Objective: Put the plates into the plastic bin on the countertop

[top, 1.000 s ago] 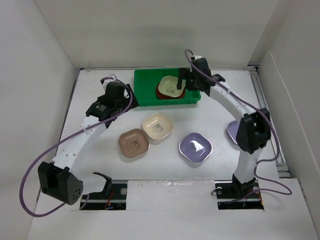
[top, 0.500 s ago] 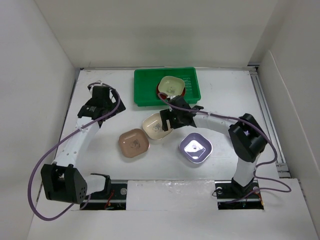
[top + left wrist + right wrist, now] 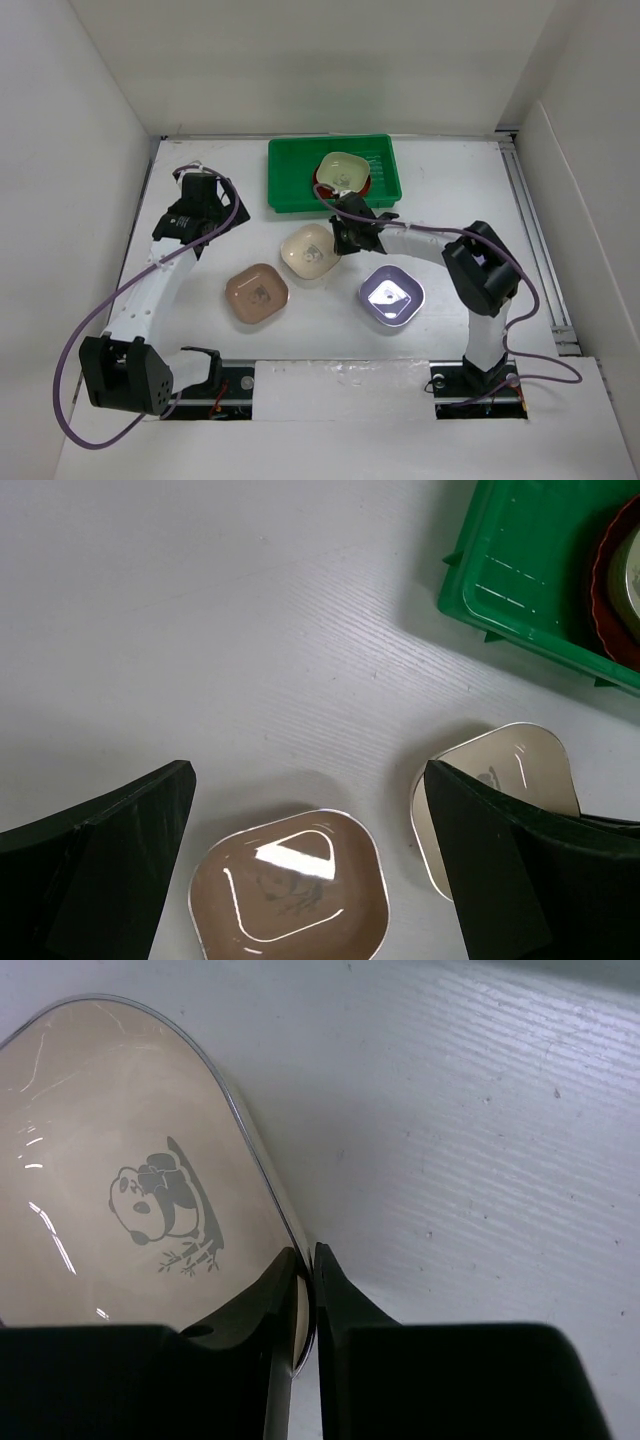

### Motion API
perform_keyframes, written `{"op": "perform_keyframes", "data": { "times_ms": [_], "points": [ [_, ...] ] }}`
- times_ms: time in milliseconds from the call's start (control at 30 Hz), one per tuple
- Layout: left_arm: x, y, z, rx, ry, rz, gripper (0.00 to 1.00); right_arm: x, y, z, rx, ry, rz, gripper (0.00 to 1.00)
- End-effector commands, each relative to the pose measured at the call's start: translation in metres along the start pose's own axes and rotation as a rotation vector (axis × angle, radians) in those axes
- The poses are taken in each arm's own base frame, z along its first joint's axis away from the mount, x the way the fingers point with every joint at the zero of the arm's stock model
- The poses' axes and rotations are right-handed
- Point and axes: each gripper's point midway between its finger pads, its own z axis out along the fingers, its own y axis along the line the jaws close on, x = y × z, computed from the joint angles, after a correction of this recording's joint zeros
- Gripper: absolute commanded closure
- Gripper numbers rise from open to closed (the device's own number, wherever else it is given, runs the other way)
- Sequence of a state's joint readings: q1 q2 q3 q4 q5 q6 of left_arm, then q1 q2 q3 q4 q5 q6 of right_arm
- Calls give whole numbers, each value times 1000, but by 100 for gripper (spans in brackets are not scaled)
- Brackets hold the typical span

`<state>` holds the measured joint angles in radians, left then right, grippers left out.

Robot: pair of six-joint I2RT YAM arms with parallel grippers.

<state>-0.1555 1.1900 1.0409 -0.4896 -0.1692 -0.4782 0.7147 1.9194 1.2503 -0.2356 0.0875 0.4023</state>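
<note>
Currently, the right gripper (image 3: 308,1250) is closed on the rim of the cream plate (image 3: 312,250), with one finger inside the rim and one outside. This plate, which carries a panda motif, sits on the worktop (image 3: 450,180) just off the bin's near long side, the side facing the arm bases.

The plastic bin (image 3: 290,185) stands at the far side of the worktop. Its right half holds an olive green plate (image 3: 343,170) stacked on a red plate (image 3: 321,184). Its left half shows bare ribbed floor.

The left gripper (image 3: 307,772) has its jaws wide apart and holds nothing. It is positioned over the worktop, off the bin's left end.

The pinkish-brown plate (image 3: 256,294) lies on the worktop farther from the bin's near side than the cream plate, below the bin's left end. The lavender plate (image 3: 391,294) lies at a similar distance, below the bin's right end. Neither touches the cream plate.
</note>
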Motion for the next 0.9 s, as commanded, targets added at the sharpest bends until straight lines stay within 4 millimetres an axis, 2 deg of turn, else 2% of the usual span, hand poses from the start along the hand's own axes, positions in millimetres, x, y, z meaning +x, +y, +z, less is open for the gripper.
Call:
{"op": "perform_keyframes", "data": {
  "times_ms": [0, 67, 200, 367, 400, 467, 500, 567, 600, 633, 700, 733, 767, 800, 833, 867],
  "points": [
    [-7, 0, -5, 11, -39, 6, 0, 3, -21, 2, 110, -12, 14, 98],
    [-7, 0, -5, 11, -39, 6, 0, 6, -35, -6, 167, -1, 46, 100],
    [-9, -1, -8, 16, -47, 4, 0, 0, -46, -30, 228, -31, 70, 100],
    [-10, 1, -7, 8, -52, 4, 0, -16, -34, -68, 94, -63, 75, 100],
    [-10, 1, -7, 8, -52, 4, 0, -25, -32, -79, 68, -90, 77, 100],
    [-10, 1, -7, 8, -52, 4, 0, -36, -38, -86, 67, -106, 98, 100],
    [-10, 1, -7, 8, -52, 4, 0, -55, -46, -96, 74, -142, 125, 100],
    [-11, 2, -7, 0, -56, 3, 0, -76, -57, -100, 95, -180, 180, 100],
    [-11, 2, -7, 0, -56, 3, 0, -103, -66, -110, 98, -238, 222, 100],
    [-11, 2, -7, 0, -56, 3, 0, -110, -72, -103, 102, -236, 250, 100],
    [-11, 2, -7, 0, -56, 3, 0, -134, -84, -102, 104, -264, 305, 100],
    [-11, 2, -7, 0, -56, 3, 0, -163, -95, -110, 110, -318, 352, 100],
    [-11, 2, -7, 0, -56, 3, 0, -167, -102, -98, 115, -306, 381, 100],
    [-7, 4, -6, -5, -49, 5, 0, -180, -98, -94, 56, -315, 373, 100],
    [-6, 3, -6, 3, -44, 6, 0, -206, -109, -86, 46, -344, 359, 100],
    [-6, 3, -6, 3, -44, 6, 0, -217, -113, -81, 42, -343, 365, 100]
  ]
}}
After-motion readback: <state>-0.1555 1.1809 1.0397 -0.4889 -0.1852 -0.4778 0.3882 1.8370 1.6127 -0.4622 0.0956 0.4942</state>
